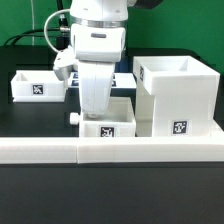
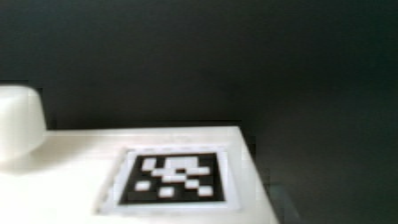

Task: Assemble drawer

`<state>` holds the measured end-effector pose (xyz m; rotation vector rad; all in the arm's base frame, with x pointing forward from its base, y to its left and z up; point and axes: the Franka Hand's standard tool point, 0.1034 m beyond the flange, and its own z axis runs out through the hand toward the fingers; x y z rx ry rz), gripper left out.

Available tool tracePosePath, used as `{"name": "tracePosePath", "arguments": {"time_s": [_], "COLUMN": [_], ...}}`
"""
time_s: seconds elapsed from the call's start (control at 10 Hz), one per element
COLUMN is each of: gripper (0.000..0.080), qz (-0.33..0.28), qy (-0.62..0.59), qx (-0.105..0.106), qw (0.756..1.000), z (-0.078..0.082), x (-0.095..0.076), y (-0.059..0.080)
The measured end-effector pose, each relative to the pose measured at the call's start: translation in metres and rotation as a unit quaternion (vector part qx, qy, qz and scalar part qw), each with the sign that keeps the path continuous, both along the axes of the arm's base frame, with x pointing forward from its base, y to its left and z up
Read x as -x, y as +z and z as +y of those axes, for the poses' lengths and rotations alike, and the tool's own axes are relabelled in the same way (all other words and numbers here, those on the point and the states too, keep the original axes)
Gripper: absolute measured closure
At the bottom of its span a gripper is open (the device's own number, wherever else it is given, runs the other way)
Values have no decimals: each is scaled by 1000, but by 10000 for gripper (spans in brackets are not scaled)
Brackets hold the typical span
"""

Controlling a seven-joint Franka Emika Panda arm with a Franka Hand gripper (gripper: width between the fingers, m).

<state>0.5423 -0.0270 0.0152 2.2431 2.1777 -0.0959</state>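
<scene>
Drawer casing (image 1: 178,95) stands at the exterior view's right, tall, tag low on its near face, and its open side looks turned left. Middle tray (image 1: 118,128) sits just beside the casing on the left, and the two may be touching; the seam is too fine to tell. The tray's knob (image 1: 75,118) points to the exterior view's left, away from the casing, so the long axis runs knob to casing across the view. Gripper (image 1: 98,115) hangs directly over the knob half of this tray, down at rim level. Its fingers are hidden behind the hand body, so I cannot tell whether they are spread, closed or holding the tray. In the wrist view a tagged white face (image 2: 175,178) fills the lower frame close under the camera, with a rounded white shape (image 2: 16,122) at the edge, either a finger or the knob. A second tray (image 1: 33,86) lies well apart at the exterior view's left. The table (image 1: 30,125) is matte black and flat. A low white wall (image 1: 110,152) runs along the near side, touching or nearly touching the tray and casing. My read: the coming move turns on sliding the tray to the right into the casing, and the wall and the casing's side leave little room.
</scene>
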Motion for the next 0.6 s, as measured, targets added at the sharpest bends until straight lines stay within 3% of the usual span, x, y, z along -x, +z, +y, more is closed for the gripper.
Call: {"name": "tracePosePath", "arguments": {"time_s": [0.6], "gripper": [757], "qz": [-34], "qy": [2], "qx": [-4], "qw": [999], "z": [3], "x": [0], "y": [-4]}}
